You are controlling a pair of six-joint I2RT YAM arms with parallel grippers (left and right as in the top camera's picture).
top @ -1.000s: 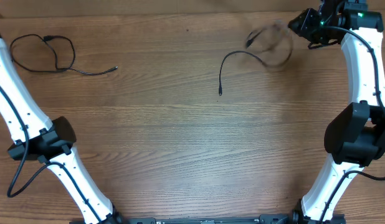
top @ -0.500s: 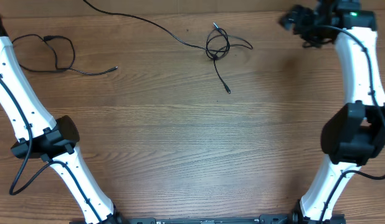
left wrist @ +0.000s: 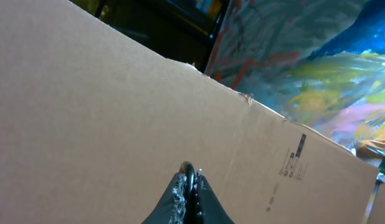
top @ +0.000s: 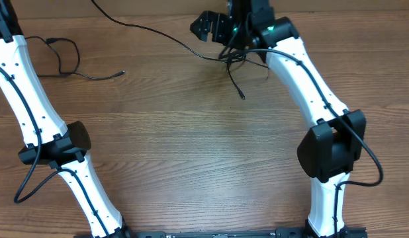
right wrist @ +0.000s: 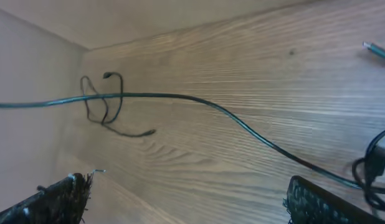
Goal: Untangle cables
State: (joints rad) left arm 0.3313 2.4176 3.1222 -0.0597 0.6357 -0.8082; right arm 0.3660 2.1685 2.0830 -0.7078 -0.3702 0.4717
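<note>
Cables [top: 229, 57] lie knotted at the far middle of the worktop [top: 191, 145], one cord [top: 151, 31] running off to the far left; another loop [top: 61, 59] lies apart at left. Right gripper [top: 208, 26] hovers beside them, jaws wide apart, empty. Left gripper [left wrist: 189, 176] is closed tight, facing cardboard [left wrist: 86, 112].

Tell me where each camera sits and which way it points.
Overhead: above the table, looking straight down; both white arms show, the right gripper open by the tangle.
Left wrist: on the left arm, facing a cardboard wall; the shut left gripper shows.
Right wrist: low, looking along the table; its open fingers frame the bottom.
Shared: overhead and right wrist both show the long cable and the looped cable.
</note>
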